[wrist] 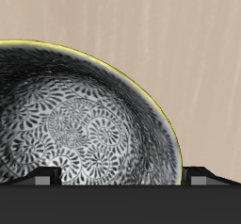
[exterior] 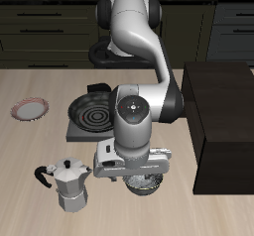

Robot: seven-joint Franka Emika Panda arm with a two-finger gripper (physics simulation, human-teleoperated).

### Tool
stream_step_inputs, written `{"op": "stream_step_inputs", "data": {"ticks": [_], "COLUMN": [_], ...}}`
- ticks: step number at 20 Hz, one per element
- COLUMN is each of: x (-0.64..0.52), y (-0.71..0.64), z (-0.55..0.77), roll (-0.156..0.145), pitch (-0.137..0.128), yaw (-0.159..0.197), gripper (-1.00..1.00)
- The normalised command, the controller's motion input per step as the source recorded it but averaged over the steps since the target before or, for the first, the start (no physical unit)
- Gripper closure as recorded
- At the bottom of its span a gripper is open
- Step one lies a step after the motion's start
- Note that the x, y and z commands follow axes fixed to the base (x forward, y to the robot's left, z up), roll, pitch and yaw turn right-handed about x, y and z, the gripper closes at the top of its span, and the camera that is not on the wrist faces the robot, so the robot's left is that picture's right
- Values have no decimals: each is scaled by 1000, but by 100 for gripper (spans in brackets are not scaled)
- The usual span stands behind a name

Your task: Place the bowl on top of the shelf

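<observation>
The bowl [exterior: 146,184] is small, with a yellow rim and a speckled silvery inside, and sits on the table near its front edge, mostly hidden under my hand. In the wrist view the bowl [wrist: 75,124] fills most of the frame, very close. My gripper [exterior: 139,175] hangs low right over the bowl, and in the wrist view the gripper [wrist: 122,181] shows its fingertips [wrist: 42,179] wide apart, so it is open, with one side of the rim between them. The shelf [exterior: 224,121] is a large, nearly black cabinet with a flat top, standing beside the bowl.
A silver moka pot [exterior: 68,184] stands close beside the bowl near the front edge. A black frying pan [exterior: 94,111] rests on a grey slab [exterior: 71,133] farther back. A pink-rimmed plate [exterior: 30,108] lies at the far side of the table.
</observation>
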Motion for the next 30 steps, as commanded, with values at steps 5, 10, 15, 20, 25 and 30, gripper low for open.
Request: {"op": "stream_step_inputs", "data": {"ticks": [5,10,15,20,25,30], "x": [-20,-16,-32,-49,-76,-91], "y": [-24,8,32,54,64,-5], "z": [-111,64,124,347,352,391], "roll": [24,9,15,14,12,-8], "pitch": [15,-8,-19,-45,-54,-52], "yaw": [-7,-4,0,-9,6,4], "gripper": [100,100,100,100,100,100]}}
